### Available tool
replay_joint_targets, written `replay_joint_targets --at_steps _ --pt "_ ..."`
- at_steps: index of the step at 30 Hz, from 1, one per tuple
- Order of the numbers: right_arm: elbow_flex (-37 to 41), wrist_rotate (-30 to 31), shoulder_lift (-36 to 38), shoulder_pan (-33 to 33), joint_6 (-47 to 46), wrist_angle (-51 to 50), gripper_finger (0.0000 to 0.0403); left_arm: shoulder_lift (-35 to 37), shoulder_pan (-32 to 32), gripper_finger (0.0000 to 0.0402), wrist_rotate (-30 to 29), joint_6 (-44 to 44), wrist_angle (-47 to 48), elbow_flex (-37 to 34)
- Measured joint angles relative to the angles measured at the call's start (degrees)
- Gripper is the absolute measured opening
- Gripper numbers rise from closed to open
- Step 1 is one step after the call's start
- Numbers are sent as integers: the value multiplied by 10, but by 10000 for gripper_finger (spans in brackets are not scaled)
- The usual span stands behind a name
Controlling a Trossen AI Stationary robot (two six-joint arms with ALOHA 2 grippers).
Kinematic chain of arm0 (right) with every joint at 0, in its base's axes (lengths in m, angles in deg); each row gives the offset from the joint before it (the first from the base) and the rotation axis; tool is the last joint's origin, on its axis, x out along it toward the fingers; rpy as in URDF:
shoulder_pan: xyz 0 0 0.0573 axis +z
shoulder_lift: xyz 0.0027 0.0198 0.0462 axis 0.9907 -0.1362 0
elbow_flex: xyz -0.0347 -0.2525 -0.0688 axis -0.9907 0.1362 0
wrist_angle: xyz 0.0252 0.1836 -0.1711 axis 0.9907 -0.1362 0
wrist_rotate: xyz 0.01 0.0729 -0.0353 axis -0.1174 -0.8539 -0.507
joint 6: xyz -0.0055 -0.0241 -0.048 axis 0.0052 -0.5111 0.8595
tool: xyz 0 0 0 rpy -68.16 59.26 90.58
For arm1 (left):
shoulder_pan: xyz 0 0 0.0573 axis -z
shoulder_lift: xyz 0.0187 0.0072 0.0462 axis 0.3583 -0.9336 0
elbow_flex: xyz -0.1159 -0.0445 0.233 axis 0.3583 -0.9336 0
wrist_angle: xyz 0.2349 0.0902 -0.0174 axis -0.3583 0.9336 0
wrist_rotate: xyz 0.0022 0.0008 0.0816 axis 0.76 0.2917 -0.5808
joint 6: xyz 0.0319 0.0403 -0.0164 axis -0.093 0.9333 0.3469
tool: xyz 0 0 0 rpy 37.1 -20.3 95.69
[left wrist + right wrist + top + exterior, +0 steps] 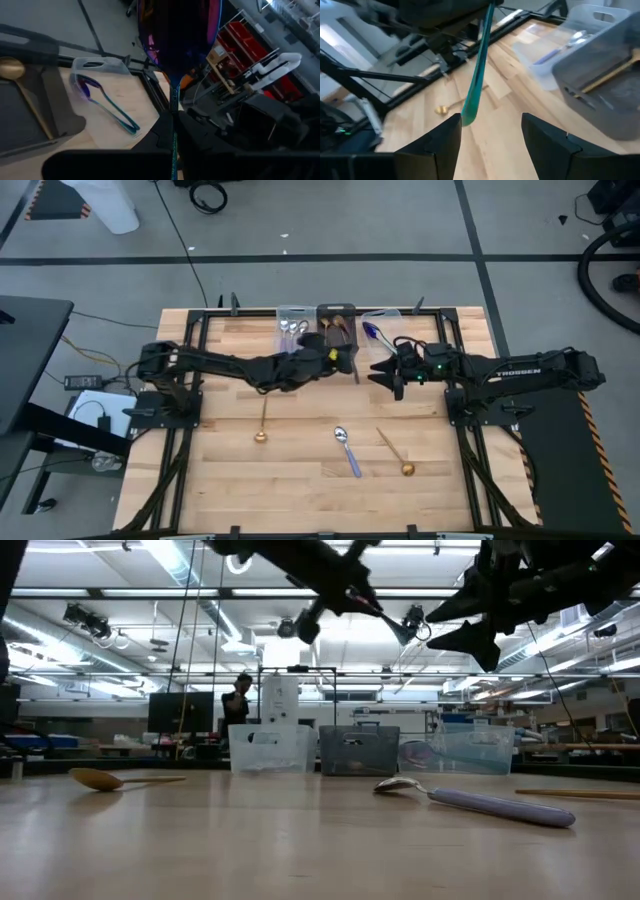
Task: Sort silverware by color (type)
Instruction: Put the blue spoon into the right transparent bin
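Note:
My left gripper (345, 360) is shut on a rainbow spoon (175, 35) and holds it in the air in front of the bins at the far edge. My right gripper (378, 370) is open just to its right. In the right wrist view its fingers (445, 142) stand on either side of the spoon's teal handle end (470, 112), apart from it. On the table lie a gold spoon (262, 425), a silver spoon with a lilac handle (347, 450) and another gold spoon (395, 452). My left gripper pinches the rainbow spoon's handle (174, 122) between its two fingers. The bowl lies back toward the wrist camera, and the handle's free end (405, 632) sticks out beyond the fingertips toward my right gripper. The spoon is lifted clear of the table.
Three small bins stand in a row at the far edge: a clear one with silver spoons (293, 328), a dark one with gold spoons (336, 330) and a clear one with rainbow spoons (378, 330). A person (238, 705) stands in the room behind.

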Motion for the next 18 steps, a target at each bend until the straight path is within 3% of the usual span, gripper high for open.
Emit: replay_joint_targets --at_steps 7,18 --pt "0 43 1 7 20 -15 199 -59 -9 13 -1 0 133 113" --pt "0 97 1 7 64 -7 197 -103 -10 13 -27 52 162 197"
